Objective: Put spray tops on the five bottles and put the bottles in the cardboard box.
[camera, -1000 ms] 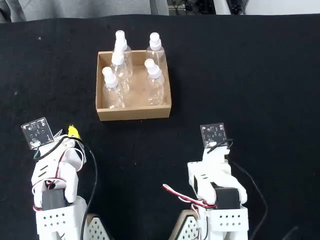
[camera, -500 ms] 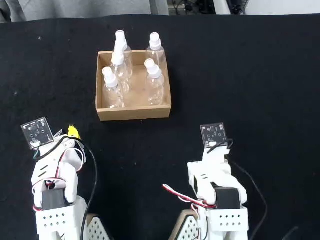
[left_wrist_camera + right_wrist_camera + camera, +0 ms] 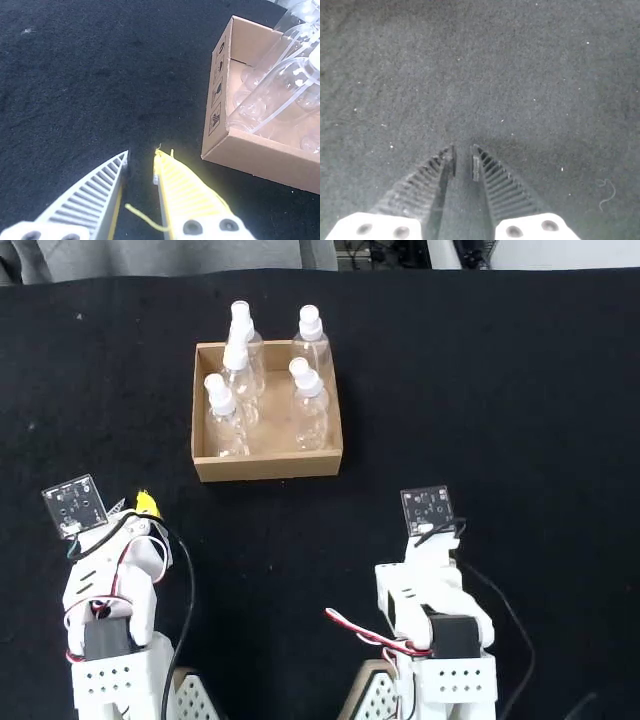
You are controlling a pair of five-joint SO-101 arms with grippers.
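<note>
Five bottles (image 3: pixel 309 405), each wearing a white spray top (image 3: pixel 300 368), stand upright inside the cardboard box (image 3: pixel 266 466) on the black cloth (image 3: pixel 500 390). My left gripper (image 3: pixel 141 154) sits low near the box's corner, and my right gripper (image 3: pixel 463 151) sits over bare cloth. Both pairs of jaws are drawn nearly together, grasping nothing.

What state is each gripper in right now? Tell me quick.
Left gripper: nearly closed, holding nothing.
Right gripper: nearly closed, holding nothing.
</note>
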